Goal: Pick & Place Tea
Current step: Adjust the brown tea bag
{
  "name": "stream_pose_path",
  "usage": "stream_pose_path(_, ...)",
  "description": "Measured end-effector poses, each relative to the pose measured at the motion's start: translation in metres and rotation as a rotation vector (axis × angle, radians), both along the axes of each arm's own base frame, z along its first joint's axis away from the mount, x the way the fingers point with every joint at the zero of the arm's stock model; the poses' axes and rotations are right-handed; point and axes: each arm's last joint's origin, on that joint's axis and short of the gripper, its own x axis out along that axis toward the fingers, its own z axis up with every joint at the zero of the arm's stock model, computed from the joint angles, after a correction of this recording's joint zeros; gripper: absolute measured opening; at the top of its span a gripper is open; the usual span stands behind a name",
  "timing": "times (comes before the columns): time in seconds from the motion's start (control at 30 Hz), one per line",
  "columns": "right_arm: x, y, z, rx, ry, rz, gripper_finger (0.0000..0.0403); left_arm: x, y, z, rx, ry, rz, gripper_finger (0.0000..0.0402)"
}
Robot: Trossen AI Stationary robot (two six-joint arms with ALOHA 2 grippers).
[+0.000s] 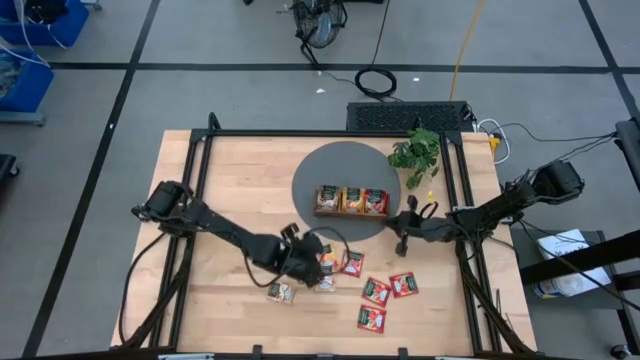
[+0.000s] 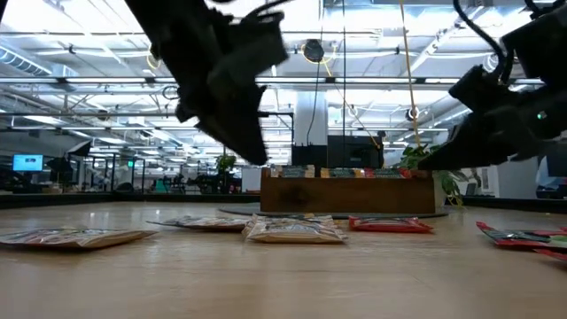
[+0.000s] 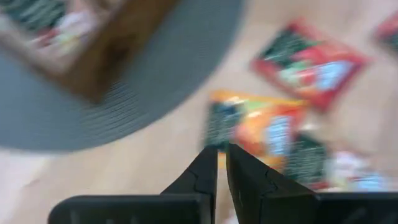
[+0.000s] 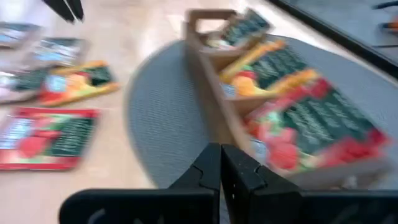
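Note:
Several tea packets lie flat on the wooden table: an orange one, red ones, and beige ones. More tea stands in the three compartments of the wooden tray, which rests on a round grey mat. My left gripper hangs slightly open and empty above the table, just short of the orange packet. My right gripper is shut and empty at the mat's right edge, pointing at the tray's red-packet end.
A green leafy plant stands at the far right of the mat. Black frame rails run along the table's left, right and far sides. Bare wood lies at the table's left and near-left.

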Motion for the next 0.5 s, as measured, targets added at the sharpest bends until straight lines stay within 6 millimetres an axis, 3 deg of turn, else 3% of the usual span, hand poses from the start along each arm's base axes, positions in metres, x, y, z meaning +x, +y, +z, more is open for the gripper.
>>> stream_pose_path(0.2,0.003,0.012,0.007,0.133,-0.065,0.25,0.0,0.009,-0.033,-0.004,-0.024,-0.13,-0.167,0.0042)
stream_pose_path(0.5,-0.002,0.038,0.014,0.179,-0.113,0.539,0.0,0.012,-0.046,-0.042,-0.016,-0.081,-0.181,0.0042)
